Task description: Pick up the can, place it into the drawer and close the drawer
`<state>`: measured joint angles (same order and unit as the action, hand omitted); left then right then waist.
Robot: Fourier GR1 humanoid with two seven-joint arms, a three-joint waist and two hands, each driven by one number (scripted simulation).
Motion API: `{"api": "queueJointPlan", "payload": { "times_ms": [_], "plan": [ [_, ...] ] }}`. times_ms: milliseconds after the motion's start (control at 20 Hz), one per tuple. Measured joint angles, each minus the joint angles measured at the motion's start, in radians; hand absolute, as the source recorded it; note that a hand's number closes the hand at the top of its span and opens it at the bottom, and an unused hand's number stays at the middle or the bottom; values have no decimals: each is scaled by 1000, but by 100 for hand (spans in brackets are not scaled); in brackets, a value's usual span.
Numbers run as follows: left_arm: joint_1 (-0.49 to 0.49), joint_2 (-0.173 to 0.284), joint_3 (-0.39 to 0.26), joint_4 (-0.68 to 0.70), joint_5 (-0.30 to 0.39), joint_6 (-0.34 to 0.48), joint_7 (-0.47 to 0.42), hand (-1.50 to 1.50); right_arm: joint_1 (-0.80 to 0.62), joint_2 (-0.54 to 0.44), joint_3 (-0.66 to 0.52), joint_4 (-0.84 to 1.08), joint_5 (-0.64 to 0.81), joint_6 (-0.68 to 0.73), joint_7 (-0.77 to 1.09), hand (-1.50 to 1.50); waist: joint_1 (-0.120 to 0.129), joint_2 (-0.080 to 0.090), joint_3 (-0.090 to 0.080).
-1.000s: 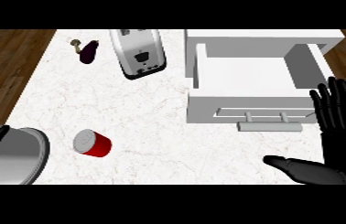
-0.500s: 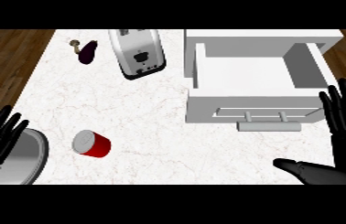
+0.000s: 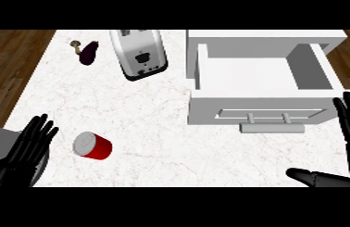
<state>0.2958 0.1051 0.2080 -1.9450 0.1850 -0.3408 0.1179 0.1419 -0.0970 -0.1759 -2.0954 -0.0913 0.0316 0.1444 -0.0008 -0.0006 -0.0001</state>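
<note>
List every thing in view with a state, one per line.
Can: standing upright on the counter, unheld.
Drawer: open, nothing showing inside.
Toaster: on the counter, slots without bread.
Left hand: open, beside the can, apart.
Right hand: open, by the drawer front.

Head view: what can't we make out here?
- Right robot hand: cut off by the right and lower edges; palm unseen.
- Left robot hand: forearm cut by the lower-left edge.
- Can: its label is too small to read.
- Drawer: the floor behind its front wall is hidden.
- Small object beside the eggplant: too small to identify.
</note>
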Motion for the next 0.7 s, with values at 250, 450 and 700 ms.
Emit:
{"api": "queueJointPlan", "payload": {
  "times_ms": [250,450,700],
  "plan": [
    [16,-28,-12,121,-99,-4,-133,-150,24,-13,-37,-40,-35,24,22,-150,0,0,0],
    [-21,-23,15,226,-130,6,-201,-150,34,-7,-48,-57,-31,26,29,-150,-1,0,0],
    [-57,-32,25,378,-185,34,-309,-150,27,-2,-55,-75,-37,30,55,-150,-1,0,0]
  ]
}}
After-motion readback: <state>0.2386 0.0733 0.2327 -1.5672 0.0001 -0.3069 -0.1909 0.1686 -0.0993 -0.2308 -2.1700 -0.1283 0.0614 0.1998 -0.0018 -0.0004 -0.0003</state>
